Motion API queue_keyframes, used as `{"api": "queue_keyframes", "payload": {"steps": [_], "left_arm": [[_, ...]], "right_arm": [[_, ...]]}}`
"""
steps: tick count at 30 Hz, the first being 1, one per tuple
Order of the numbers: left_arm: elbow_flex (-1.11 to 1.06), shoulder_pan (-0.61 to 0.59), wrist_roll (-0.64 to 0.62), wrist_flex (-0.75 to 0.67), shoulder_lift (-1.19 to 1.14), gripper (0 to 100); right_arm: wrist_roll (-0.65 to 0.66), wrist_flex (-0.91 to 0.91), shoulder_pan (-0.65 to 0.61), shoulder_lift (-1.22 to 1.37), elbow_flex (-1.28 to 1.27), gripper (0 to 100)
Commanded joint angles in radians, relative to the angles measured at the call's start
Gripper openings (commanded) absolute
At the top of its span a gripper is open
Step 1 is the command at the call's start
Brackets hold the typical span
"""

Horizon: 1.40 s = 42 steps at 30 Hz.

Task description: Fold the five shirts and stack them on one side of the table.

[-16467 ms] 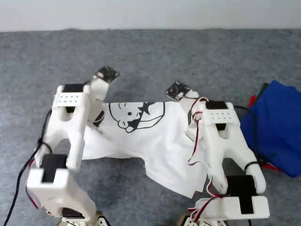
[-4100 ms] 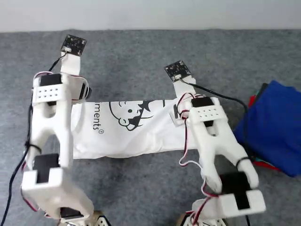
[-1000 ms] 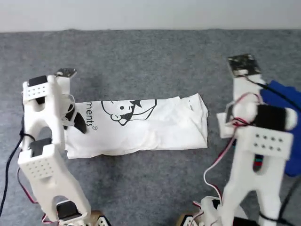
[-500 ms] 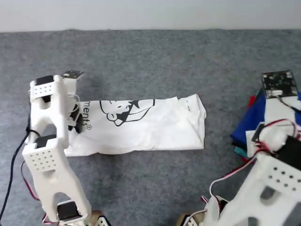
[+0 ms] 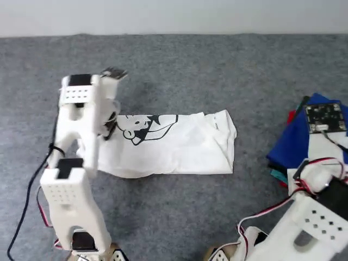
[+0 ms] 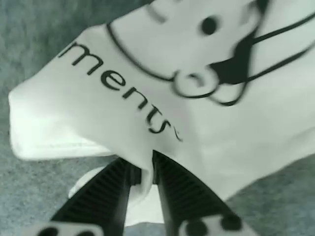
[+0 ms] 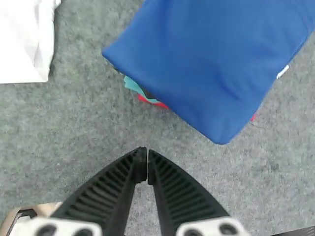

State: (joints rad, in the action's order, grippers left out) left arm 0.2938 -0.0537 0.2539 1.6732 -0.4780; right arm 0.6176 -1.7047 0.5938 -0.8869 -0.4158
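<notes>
Overhead, you have the white shirt [image 5: 179,147] lying as a long folded band across the middle of the grey table [image 5: 217,65]. Its printed end points toward the left of the frame, where the left arm [image 5: 81,125] stands over it and covers the spot where cloth meets fingers. At the right edge the blue shirt [image 5: 299,141] tops a stack, cut off by the frame and partly hidden behind the right arm [image 5: 321,212] in the lower right corner. From the left wrist you get what that arm hides from above: the left gripper [image 6: 141,172] has its fingers [image 6: 106,191] pinched on a fold at the white shirt's edge, cloth squeezed between them, with the lettering and cartoon print just beyond the tips. How much cloth lies under the fingers is hard to make out. From the right wrist, the right gripper [image 7: 146,164] hangs over bare table with its fingers pressed together on nothing. The blue shirt lies beyond the tips, apart from them, with teal and red layers [image 7: 135,87] showing beneath its near edge. A corner of the white shirt sits off to one side, cut off by the frame.
</notes>
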Motion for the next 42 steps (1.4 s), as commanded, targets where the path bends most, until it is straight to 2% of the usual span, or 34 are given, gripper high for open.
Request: {"api": "queue_keyframes", "payload": {"steps": [1,8,11,18,35,42], "left_arm": [[0.015,0.107,-0.069,0.015,0.147,2],[0.056,0.321,-0.153,0.006,0.207,2],[0.070,0.385,-0.184,-0.040,0.207,2],[0.071,0.543,-0.189,-0.117,0.169,2],[0.071,0.661,-0.183,-0.331,0.071,2],[0.073,0.672,-0.222,-0.351,0.086,22]], "right_arm": [[0.008,0.004,0.038,-0.039,-0.008,1.2],[0.041,0.004,0.085,-0.097,-0.094,1.1],[0.048,0.005,0.099,-0.130,-0.135,1.1],[0.044,0.005,0.097,-0.223,-0.221,1.0],[0.048,-0.008,0.099,-0.427,-0.330,1.0],[0.048,-0.008,0.099,-0.435,-0.334,1.0]]}}
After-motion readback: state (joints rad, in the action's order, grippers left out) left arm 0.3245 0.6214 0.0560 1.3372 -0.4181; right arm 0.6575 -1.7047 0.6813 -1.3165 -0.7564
